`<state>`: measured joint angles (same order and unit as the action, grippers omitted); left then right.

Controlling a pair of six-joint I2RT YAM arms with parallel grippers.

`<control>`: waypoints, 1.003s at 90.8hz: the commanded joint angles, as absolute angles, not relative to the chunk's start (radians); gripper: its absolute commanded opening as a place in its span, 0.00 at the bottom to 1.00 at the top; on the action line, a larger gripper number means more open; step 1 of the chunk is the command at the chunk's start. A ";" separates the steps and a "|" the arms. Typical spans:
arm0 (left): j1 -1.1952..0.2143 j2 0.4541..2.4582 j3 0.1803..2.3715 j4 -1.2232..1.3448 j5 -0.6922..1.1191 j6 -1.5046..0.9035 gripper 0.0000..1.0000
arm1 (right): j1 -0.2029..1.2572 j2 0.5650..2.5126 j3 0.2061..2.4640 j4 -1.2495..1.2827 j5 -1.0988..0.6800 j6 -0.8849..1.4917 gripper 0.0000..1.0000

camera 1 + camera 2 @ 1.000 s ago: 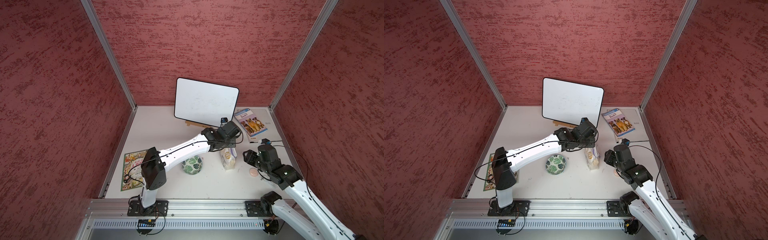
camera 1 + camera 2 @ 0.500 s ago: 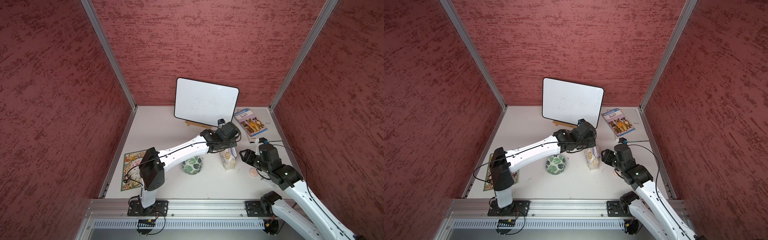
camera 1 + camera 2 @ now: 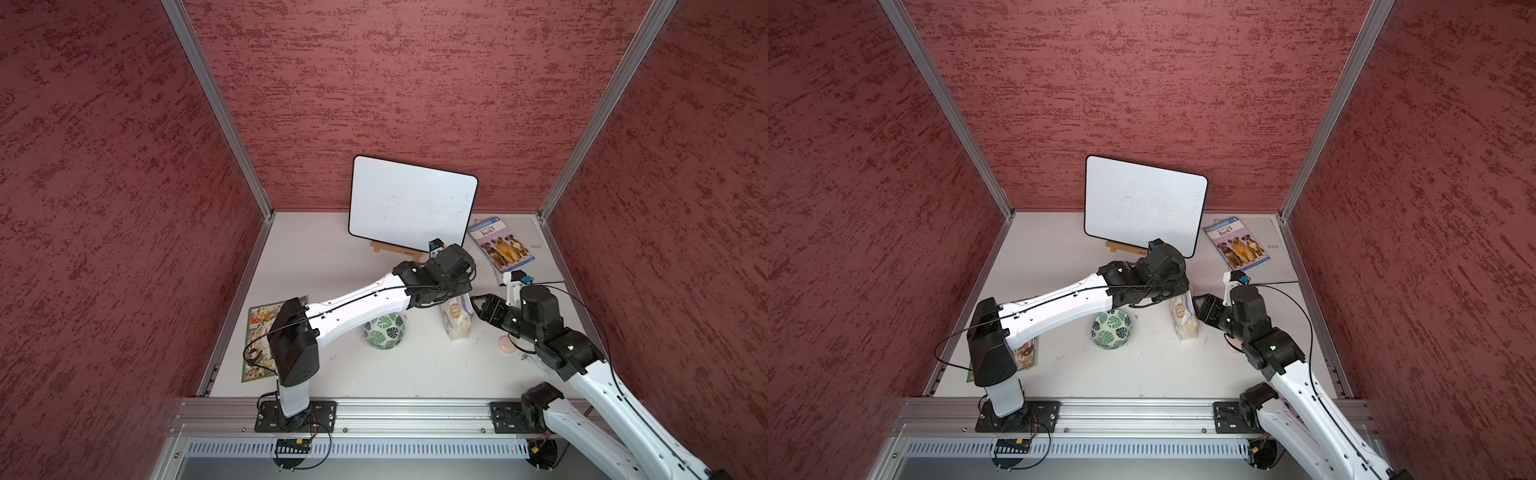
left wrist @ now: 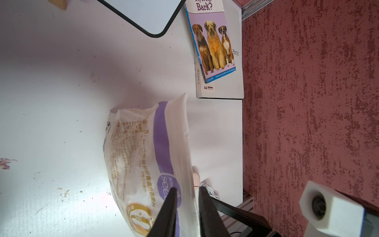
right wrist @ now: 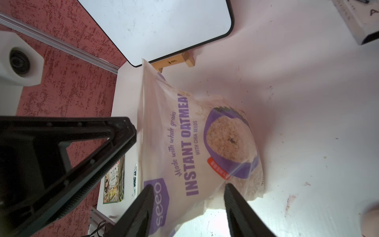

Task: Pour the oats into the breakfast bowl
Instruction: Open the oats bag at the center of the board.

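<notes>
Bare table (image 3: 424, 337) between oats pouch (image 3: 457, 322) and bowl (image 3: 384, 332)

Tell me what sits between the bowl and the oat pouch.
Nothing: bare table separates the bowl from the pouch, clear in both top views.

A clear plastic stand-up oats pouch (image 3: 457, 322), printed white and purple with a round gold emblem, stands upright on its base, with pale beige flakes settled low inside. It sits at three o'clock from the small round white breakfast bowl (image 3: 384, 330), near but apart. The bowl, patterned with dark green monstera leaves, rests upright.
</notes>
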<state>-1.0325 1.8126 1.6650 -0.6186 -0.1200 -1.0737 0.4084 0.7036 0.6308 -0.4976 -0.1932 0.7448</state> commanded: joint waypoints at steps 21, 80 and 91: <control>-1.024 1.788 1.644 -0.602 -0.102 -1.107 0.06 | 0.405 0.713 0.629 -0.430 -0.235 0.755 0.58; -1.014 1.727 1.521 -0.537 -0.097 -1.145 0.00 | 0.404 0.769 0.669 -0.480 -0.219 0.750 0.57; -1.012 1.698 1.467 -0.487 -0.091 -1.146 0.00 | 0.402 0.824 0.706 -0.490 -0.230 0.738 0.54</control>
<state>-1.0161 1.7294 1.5154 -0.5106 -0.0906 -1.1461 0.4084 0.7933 0.6533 -0.4778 -0.2169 0.7513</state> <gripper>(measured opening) 0.038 0.541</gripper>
